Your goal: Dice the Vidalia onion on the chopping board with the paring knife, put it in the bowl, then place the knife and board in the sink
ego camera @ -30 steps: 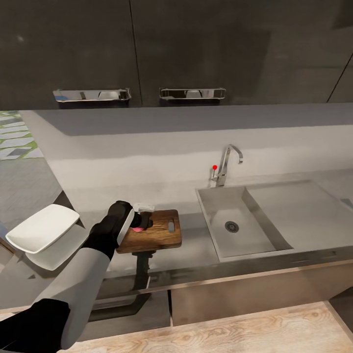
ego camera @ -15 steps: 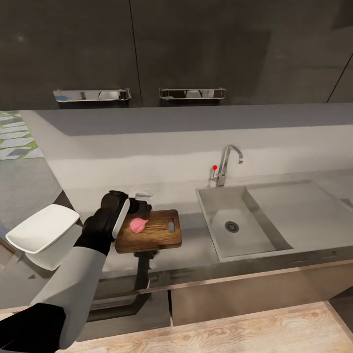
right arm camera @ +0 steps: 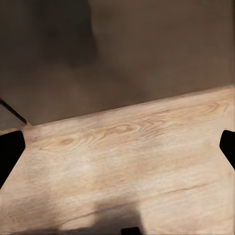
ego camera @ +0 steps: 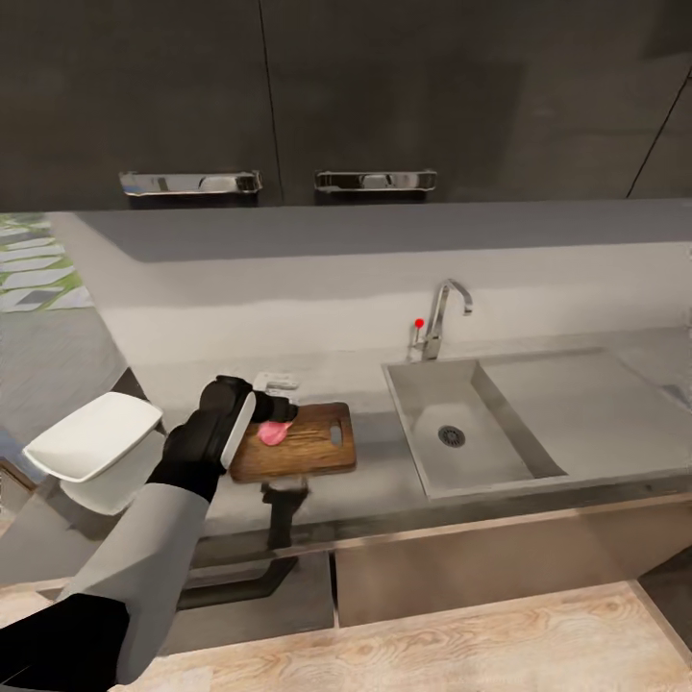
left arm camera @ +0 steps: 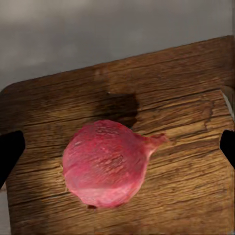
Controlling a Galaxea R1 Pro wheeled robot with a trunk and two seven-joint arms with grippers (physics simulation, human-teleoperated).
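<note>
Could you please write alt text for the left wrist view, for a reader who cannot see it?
A whole pink-red onion lies on the dark-grained chopping board, between the left gripper's two open black fingertips. Grey countertop shows past the board's edge.

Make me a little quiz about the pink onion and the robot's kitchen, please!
1. True or false: the onion lies on the chopping board.
2. Which is right? A: the sink basin is bare of food. B: the onion sits in the sink. C: the bowl sits in the sink.
3. Fill in: the left gripper is over the onion with its jaws ____.

Key: 1 true. 2 A. 3 open, fingertips apart either side of the onion in the left wrist view.
</note>
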